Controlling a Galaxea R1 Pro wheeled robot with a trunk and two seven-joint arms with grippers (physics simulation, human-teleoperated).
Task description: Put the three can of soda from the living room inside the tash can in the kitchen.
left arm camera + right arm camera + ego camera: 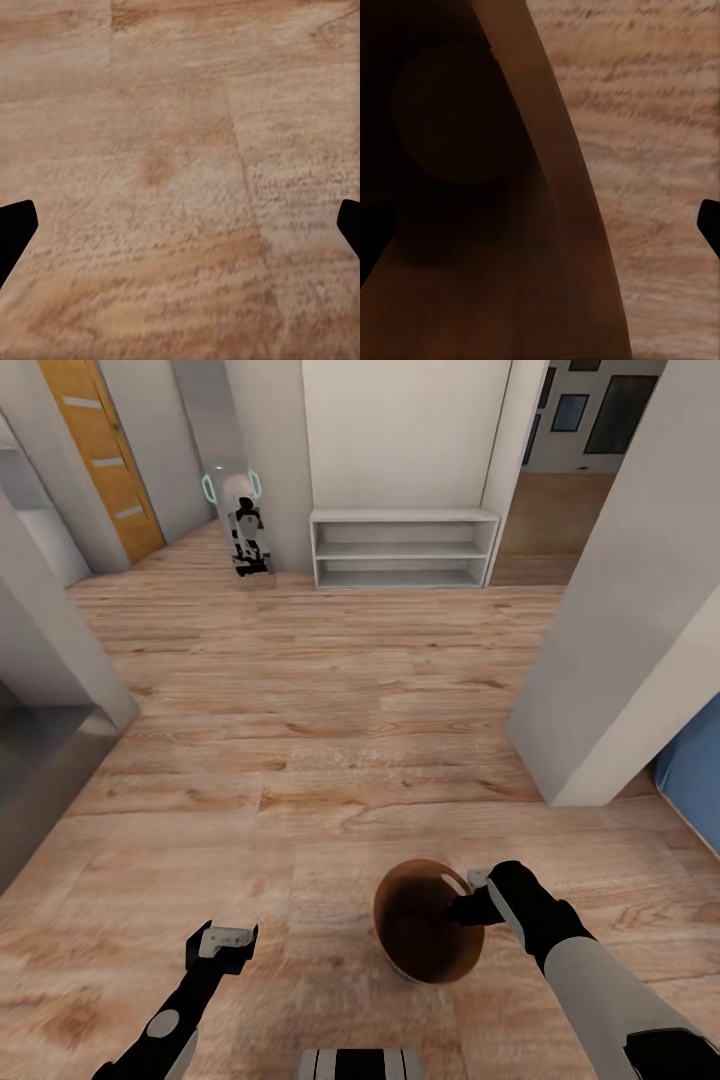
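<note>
The right gripper is wide open around the brown rim of the bin, fingers straddling its wall. The left gripper hangs with fingers spread and empty over the wood floor. A white shelf stands against the far wall.

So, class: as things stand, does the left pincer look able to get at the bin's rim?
Probably yes. The left pincer hangs open over bare floor, with nothing between it and the bin. The right pincer already sits at the far rim.
</note>
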